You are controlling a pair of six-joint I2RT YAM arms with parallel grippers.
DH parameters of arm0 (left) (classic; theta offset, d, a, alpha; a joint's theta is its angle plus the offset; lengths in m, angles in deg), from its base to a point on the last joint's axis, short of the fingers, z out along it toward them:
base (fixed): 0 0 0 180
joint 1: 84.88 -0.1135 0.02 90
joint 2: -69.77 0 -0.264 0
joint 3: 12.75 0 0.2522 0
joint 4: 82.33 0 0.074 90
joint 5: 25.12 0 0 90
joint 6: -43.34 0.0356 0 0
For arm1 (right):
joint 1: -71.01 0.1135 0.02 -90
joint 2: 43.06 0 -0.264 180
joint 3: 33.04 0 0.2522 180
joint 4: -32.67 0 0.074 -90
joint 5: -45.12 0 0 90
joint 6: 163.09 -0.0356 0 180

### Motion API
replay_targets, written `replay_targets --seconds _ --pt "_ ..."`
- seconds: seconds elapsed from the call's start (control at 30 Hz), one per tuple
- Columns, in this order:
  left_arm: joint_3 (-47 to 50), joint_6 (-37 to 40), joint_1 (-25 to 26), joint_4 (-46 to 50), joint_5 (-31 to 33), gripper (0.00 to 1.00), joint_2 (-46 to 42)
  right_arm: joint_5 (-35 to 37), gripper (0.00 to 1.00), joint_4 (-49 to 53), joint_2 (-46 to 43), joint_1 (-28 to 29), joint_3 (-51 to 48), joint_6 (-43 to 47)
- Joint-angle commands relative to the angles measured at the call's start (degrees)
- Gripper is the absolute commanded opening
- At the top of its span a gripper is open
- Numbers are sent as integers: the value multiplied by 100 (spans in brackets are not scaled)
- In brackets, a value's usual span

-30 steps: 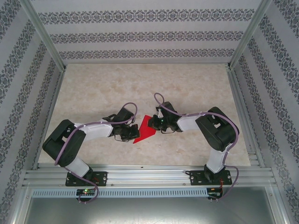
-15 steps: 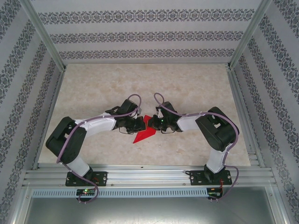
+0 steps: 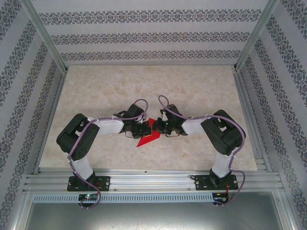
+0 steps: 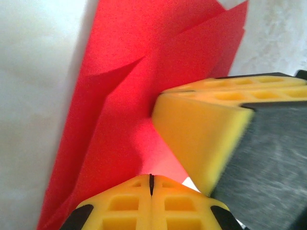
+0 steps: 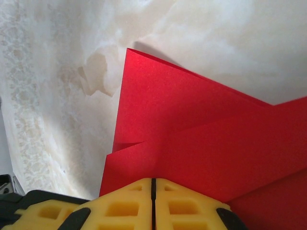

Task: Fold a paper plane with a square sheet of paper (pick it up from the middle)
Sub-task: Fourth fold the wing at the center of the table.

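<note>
The left fingers (image 4: 120, 207) and right fingers (image 5: 125, 200) are each closed together, tip to tip over the part-folded red sheet of paper (image 3: 145, 140) at mid-desk (image 5: 225, 38). My worry is that uneven pressing could slide the loose layers and skew the crease. The paper lies under and ahead of both pairs. I cannot tell whether either pinches it.

Top camera looks down; wrist cameras share the paper (image 4: 120, 96) close-up

There are 1 table (image 3: 144, 86), 1 red paper (image 3: 146, 139) and 2 claws: left claw (image 3: 145, 129) and right claw (image 3: 156, 128).
</note>
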State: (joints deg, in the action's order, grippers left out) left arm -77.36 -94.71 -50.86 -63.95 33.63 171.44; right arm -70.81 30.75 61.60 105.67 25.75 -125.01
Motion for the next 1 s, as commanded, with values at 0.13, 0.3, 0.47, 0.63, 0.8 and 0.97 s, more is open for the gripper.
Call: replay_targets --seconds 0.13,0.3,0.47,0.63,0.8,0.97 --pt "308 103 28 401 539 3 110 302 8 420 291 2 -94 130" --pt "574 57 26 515 560 3 -118 354 8 504 292 -3 -65 172" --pt "829 91 26 615 511 4 -518 343 9 562 343 -21 -22 208" --pt "1058 77 18 611 471 4 -803 362 9 642 361 -47 14 260" --pt "1240 112 5 773 594 4 -1013 354 9 641 358 -46 14 261" --pt "1414 113 -62 939 713 4 -1252 354 9 654 361 -57 13 266"
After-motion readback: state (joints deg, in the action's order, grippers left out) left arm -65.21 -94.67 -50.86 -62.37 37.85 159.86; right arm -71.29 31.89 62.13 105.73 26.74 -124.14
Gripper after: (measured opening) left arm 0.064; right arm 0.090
